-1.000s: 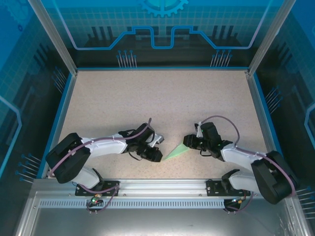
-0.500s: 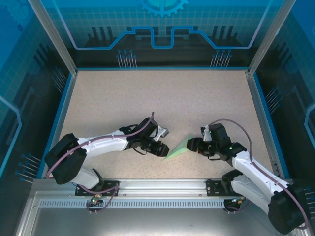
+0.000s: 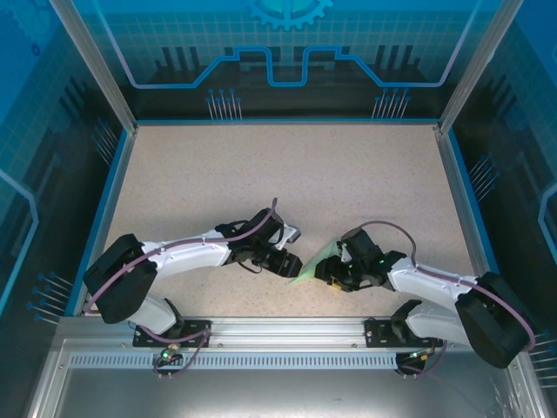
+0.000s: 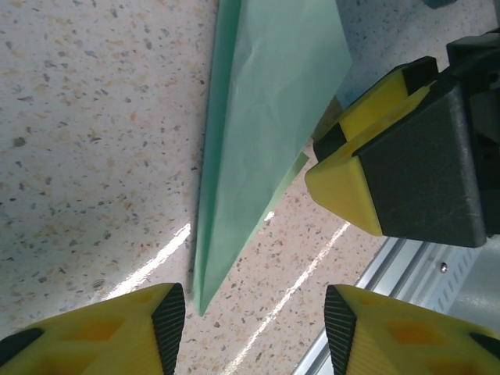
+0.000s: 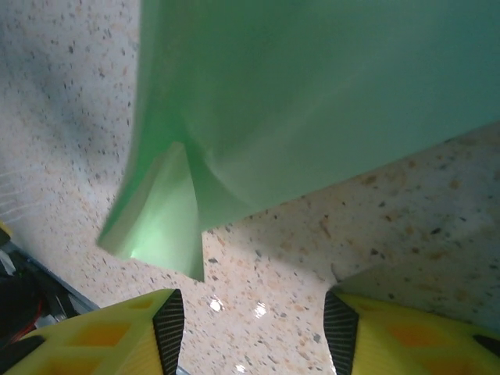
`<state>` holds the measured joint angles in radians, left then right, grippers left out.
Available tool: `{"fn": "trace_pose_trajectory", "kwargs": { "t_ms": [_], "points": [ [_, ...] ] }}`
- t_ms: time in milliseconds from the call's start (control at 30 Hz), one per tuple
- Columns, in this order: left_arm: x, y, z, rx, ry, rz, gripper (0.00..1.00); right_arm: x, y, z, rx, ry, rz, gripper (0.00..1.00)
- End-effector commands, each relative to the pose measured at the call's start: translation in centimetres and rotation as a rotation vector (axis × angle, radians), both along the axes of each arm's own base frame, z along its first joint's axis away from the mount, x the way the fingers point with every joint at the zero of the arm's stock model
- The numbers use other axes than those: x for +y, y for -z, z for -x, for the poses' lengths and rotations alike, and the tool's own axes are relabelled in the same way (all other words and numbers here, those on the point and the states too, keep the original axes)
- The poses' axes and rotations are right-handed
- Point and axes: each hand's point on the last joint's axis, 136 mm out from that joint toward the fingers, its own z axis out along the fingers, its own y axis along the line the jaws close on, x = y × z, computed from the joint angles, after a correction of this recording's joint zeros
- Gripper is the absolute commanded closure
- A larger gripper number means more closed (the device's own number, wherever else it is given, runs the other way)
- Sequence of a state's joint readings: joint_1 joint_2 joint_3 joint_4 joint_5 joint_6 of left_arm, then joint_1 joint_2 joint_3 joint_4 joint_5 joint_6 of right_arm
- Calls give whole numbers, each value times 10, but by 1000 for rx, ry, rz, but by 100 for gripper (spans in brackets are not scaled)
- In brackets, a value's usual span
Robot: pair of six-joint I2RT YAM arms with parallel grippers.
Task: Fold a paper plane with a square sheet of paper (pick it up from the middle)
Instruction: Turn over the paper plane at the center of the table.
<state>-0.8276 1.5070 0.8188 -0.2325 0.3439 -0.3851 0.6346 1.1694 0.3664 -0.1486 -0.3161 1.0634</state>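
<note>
Paper plane [image 3: 312, 261]: lay on the speckled table [image 3: 261, 174] near its front edge, between the two grippers. Looked thin, smooth and pale mint green. Formed a narrow pointed wedge with one long straight crease and layered folded edges.

Left gripper [image 3: 291, 264]: stood spread, clamping nothing. Showed in the left wrist view as blocky yellow fingers [image 4: 117, 336] with black inner pads, set either side of a bare gap. Had the plane's sharp tip ending just beside the left-hand pad; touching or apart, could not tell.

Right gripper [image 3: 331, 274]: likewise stood spread, pinching nothing. Sat just short of the plane in the right wrist view, where folded flaps lifted into a small open pocket. Appeared from the left wrist as a yellow-and-black block close against the plane's right edge; contact unclear.

Table: beige, stone-like, flecked dark and orange, streaked with glossy reflections. Bordered by a ribbed metal rail [image 4: 422, 273].
</note>
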Motion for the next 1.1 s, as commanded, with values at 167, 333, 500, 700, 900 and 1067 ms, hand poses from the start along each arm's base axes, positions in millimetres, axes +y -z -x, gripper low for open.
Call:
{"fn": "trace_pose_trajectory", "kwargs": {
  "t_ms": [167, 333, 500, 700, 900, 1067],
  "points": [
    [11, 0, 0, -20, -3, -32, 46, 24, -16, -39, -105, 24, -19, 49],
    [14, 1, 3, -21, 0, -35, 46, 30, -16, -46, -104, 37, -22, 50],
    [18, 3, 6, -17, 11, -44, 46, 30, -29, -50, -123, 29, -1, 50],
    [21, 6, 9, -13, 14, -42, 46, 24, -29, -49, -113, 34, 39, 50],
    [24, 9, 11, -9, 13, -41, 46, 29, -22, -51, -100, 19, 55, 51],
    [31, 11, 12, -5, 2, -45, 46, 22, -26, -43, -109, 17, 77, 51]
  ]
}}
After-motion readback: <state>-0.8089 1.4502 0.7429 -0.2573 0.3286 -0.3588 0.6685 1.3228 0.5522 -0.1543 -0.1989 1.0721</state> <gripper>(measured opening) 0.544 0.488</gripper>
